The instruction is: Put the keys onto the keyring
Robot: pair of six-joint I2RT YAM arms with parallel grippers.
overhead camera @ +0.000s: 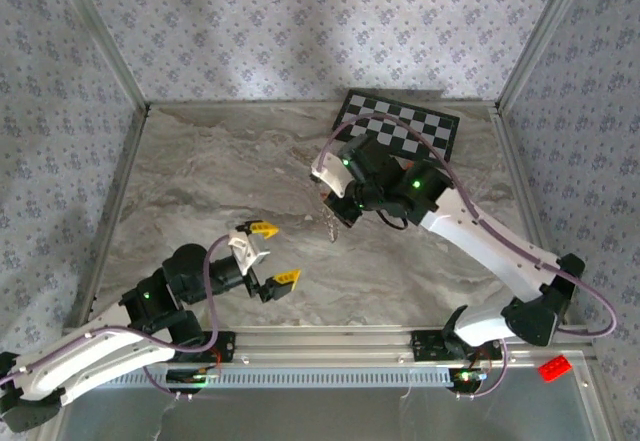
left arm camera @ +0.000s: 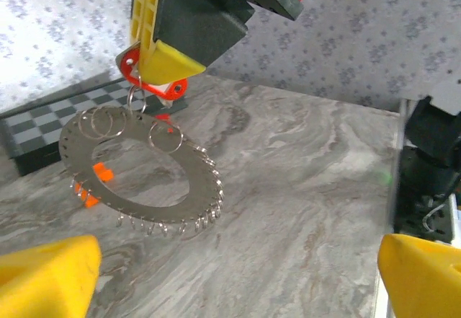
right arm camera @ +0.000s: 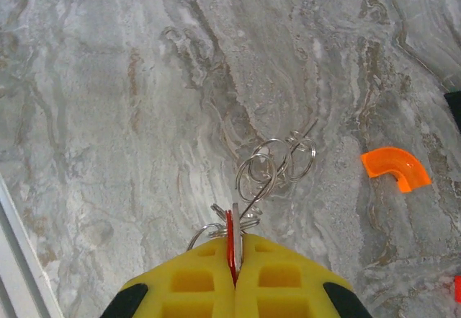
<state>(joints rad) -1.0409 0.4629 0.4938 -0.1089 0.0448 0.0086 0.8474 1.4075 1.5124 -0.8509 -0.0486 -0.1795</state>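
Observation:
My right gripper (right arm camera: 233, 260) is shut on the keys (right arm camera: 230, 237), a flat red piece pressed against a silvery one between the yellow fingers (left arm camera: 162, 40). In the left wrist view the red key head (left arm camera: 155, 85) sticks out below those fingers. The keyring (left arm camera: 140, 170), a toothed silvery loop with small wire rings (right arm camera: 277, 161), hangs from it well above the table. From above, the keyring (overhead camera: 330, 223) dangles under the right gripper (overhead camera: 337, 209). My left gripper (overhead camera: 268, 254) stands open and holds nothing, to the left of the keyring. Its yellow fingertips (left arm camera: 43, 278) frame bare table.
A black-and-white checkered board (overhead camera: 405, 126) lies at the back, behind the right arm. An orange curved arc piece (right arm camera: 395, 168) rests on the marble table (overhead camera: 200, 181) beside the hanging rings. A red toy brick (overhead camera: 555, 367) sits off the table's front right corner.

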